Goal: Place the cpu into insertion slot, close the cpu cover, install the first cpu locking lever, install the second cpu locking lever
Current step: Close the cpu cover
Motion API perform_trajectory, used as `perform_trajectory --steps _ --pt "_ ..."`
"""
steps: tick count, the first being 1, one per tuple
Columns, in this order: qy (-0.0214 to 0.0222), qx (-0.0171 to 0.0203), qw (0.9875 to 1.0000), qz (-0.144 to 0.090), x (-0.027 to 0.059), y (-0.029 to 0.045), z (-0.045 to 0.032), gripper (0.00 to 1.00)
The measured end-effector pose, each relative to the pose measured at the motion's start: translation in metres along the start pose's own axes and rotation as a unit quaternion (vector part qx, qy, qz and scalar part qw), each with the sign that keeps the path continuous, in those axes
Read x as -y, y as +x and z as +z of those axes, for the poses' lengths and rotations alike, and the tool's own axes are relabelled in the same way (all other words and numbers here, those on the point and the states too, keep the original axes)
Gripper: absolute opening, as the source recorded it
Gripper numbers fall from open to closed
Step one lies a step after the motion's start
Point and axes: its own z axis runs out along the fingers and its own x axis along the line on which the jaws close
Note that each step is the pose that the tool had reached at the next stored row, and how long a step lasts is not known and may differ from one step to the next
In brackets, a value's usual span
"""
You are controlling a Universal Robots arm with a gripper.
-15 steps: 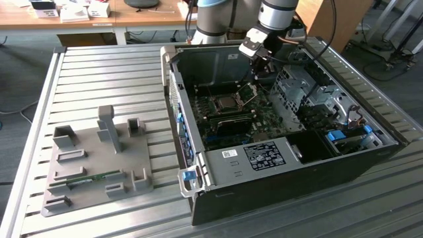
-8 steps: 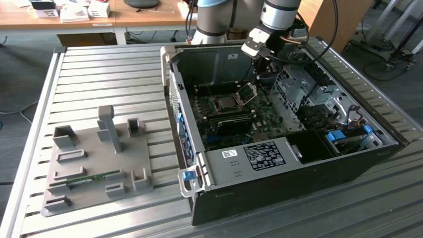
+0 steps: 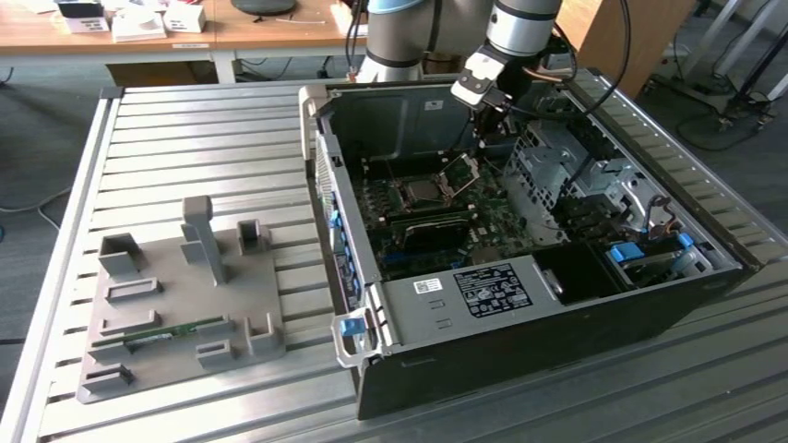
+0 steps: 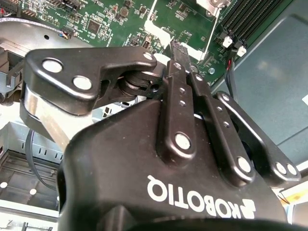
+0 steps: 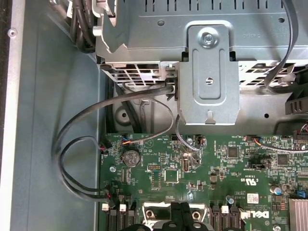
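Note:
In the exterior view an open computer case lies on a slatted table with its green board facing up. The insertion slot sits mid-board, and a small silver-grey square, the cpu, appears to lie in it. The cpu cover stands tilted up on the slot's right side. My gripper hangs just above and behind the cover. Its black fingers are pressed together, shut, and nothing shows between them. In the first wrist view the gripper is over a silver frame.
A grey drive cage and looping black cables crowd the space beside the board. Black memory slots lie near the socket. A grey fixture plate holding a green module sits on the table at the exterior view's left.

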Motion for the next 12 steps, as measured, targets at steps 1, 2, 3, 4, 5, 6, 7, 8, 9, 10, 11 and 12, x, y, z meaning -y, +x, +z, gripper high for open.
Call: perform_trajectory --steps 1,2,3,4,5,6,7,8,9,10,11,12 --pt "0.0 0.0 1.0 0.0 0.0 0.0 0.0 0.11" --pt "0.0 0.0 1.0 0.0 -0.0001 0.0 0.0 0.11" --pt "0.0 0.0 1.0 0.0 -0.0001 0.0 0.0 0.11" --pt "0.0 0.0 1.0 0.0 -0.0001 0.0 0.0 0.11" --pt "0.0 0.0 1.0 0.0 -0.0002 0.0 0.0002 0.11" --pt "0.0 -0.0001 1.0 0.0 -0.0005 0.0 0.0004 0.11" --pt "0.0 -0.0001 1.0 0.0 -0.0009 0.0 0.0006 0.11" --pt "0.0 0.0 1.0 0.0 -0.0014 0.0 0.0007 0.11" --pt "0.0 0.0 1.0 0.0 -0.002 0.0 0.0009 0.11" --pt "0.0 0.0 1.0 0.0 -0.0026 0.0 0.0011 0.11" --pt "0.0 0.0 1.0 0.0 -0.0033 0.0 0.0013 0.11" --pt "0.0 -0.0001 1.0 0.0 -0.0039 0.0 0.0016 0.11"
